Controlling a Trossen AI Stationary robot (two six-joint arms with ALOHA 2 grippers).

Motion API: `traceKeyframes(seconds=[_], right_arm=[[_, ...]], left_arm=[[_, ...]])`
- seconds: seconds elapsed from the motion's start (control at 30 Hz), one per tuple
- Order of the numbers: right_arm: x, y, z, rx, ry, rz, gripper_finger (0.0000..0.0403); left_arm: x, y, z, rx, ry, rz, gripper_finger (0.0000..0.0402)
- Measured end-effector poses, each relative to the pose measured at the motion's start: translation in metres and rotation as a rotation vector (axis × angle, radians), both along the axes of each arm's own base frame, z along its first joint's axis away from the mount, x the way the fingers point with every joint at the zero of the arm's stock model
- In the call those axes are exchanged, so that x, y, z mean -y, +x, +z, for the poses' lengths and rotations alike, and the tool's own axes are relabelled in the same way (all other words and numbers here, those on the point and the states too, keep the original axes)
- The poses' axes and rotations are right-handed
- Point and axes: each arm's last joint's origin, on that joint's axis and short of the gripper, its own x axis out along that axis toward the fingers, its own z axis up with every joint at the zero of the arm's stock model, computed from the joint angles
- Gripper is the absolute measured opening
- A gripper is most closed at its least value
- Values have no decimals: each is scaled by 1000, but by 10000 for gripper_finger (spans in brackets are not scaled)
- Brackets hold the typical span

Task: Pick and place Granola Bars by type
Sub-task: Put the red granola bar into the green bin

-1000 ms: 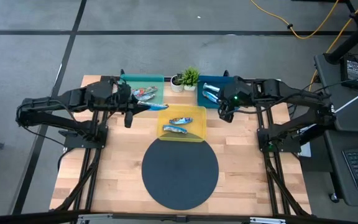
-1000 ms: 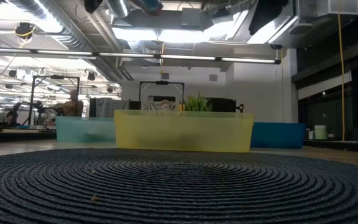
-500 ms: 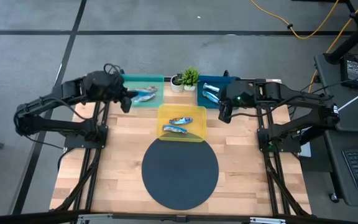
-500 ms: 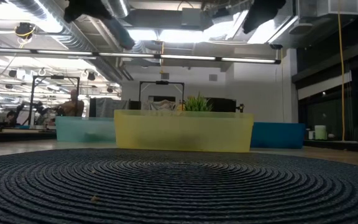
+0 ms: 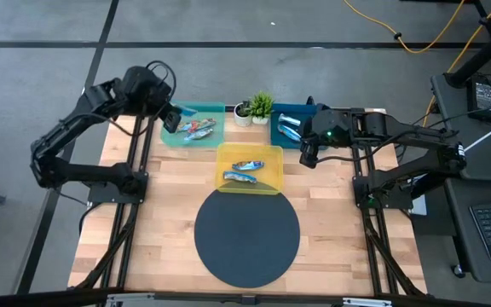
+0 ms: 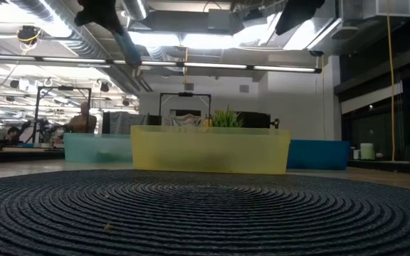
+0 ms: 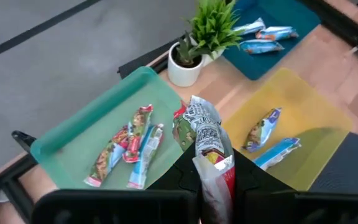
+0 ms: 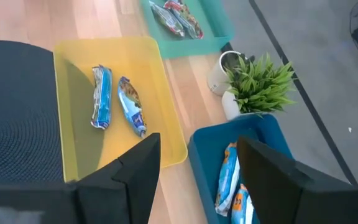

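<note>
My left gripper (image 5: 171, 119) hovers high over the left end of the green tray (image 5: 196, 107), shut on a granola bar (image 7: 205, 134) with red, green and silver print. Three bars with similar print (image 7: 126, 152) lie flat in that tray. Two blue bars (image 5: 243, 171) lie in the yellow tray (image 5: 271, 152), and more blue ones (image 5: 288, 128) in the blue tray (image 5: 295, 109). My right gripper (image 5: 308, 158) waits open by the blue tray's near right corner, touching nothing. My left gripper pinches the bar between its two fingers by one end (image 7: 214, 177). The rest of the wrapper sticks out past the fingertips. In the low view the bar (image 6: 128, 50) slants down below the gripper, lifted clear of the trays.
A small potted plant (image 5: 260, 107) stands at the far edge between the green and blue trays. A dark round woven mat (image 5: 247, 237) covers the table's near middle. Bare wood lies to the left and right of the mat.
My left gripper has carried the bar from over the gap between the yellow and green trays toward the table's far left corner, tipping as it went, and stayed shut on it. My right gripper has barely moved.
</note>
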Motion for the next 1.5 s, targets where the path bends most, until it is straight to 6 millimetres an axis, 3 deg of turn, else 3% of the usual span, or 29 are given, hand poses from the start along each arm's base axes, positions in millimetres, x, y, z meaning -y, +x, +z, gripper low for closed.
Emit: traceKeyframes(seconds=[0.27, 0.53, 0.87, 1.17, 1.5], right_arm=[[0, -2, -2, -30, 3, 0, 213], [0, -2, -2, -32, 3, -2, 213], [0, -3, -3, -32, 29, -29, 213], [-1, -7, -6, -68, 56, -57, 213], [-1, -7, -6, -71, 53, -53, 213]], left_arm=[[-32, -1, -6, -148, -39, 46, 17], [-83, -5, -41, -431, -137, 158, 17], [-131, 15, -89, -597, -245, 116, 17], [-156, 35, -133, -779, -305, 75, 17], [-170, 57, -169, -811, -335, 13, 17]])
